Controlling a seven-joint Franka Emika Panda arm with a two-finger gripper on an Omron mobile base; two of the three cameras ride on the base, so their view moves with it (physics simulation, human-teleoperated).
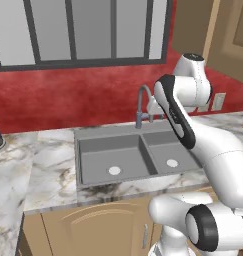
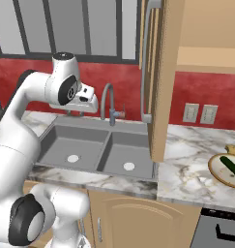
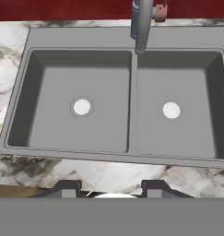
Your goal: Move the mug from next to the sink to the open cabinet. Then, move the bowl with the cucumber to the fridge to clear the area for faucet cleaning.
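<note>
While the gripper (image 3: 110,186) hangs over the sink (image 3: 122,99), fingers apart and empty, the bowl (image 2: 224,170) with cucumber (image 2: 232,167) sits right, past the open cabinet's door (image 2: 155,77). Risk: clipping that door or faucet (image 2: 108,101). Mug possibly hidden.

The bowl (image 2: 227,170) on the bench (image 2: 186,169) is cut by the right base view's right edge, as is the cucumber (image 2: 232,166) in it. In the left base view the arm hides part of the sink (image 1: 138,155) and the right basin's far corner. The faucet (image 3: 142,23) loses its top at the hand view's upper edge, and the fingers (image 3: 67,188) show as tips alone.
</note>
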